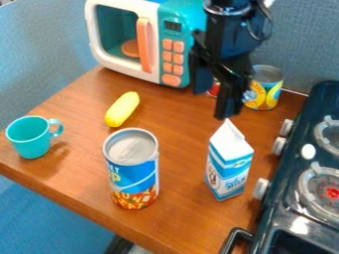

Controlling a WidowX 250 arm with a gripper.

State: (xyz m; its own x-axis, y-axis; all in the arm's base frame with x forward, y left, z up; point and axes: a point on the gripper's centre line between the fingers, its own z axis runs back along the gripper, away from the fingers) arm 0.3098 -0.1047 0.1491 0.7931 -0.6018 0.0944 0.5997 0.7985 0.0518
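My gripper hangs at the upper right with its fingers open and nothing visible between them. The blue and white milk carton stands upright below it and nearer the camera. Behind the gripper to the right is a yellow and blue can, and part of a red object shows behind the fingers. A large blue and orange can stands upright near the front. The yellow corn-like toy lies behind that can. A teal cup stands upright at the left, handle facing right.
A white and teal toy microwave stands at the back, left of the gripper, with an orange handle. Along the right side is a dark toy stove with burners and white knobs. The wooden table's front edge slants down to the right.
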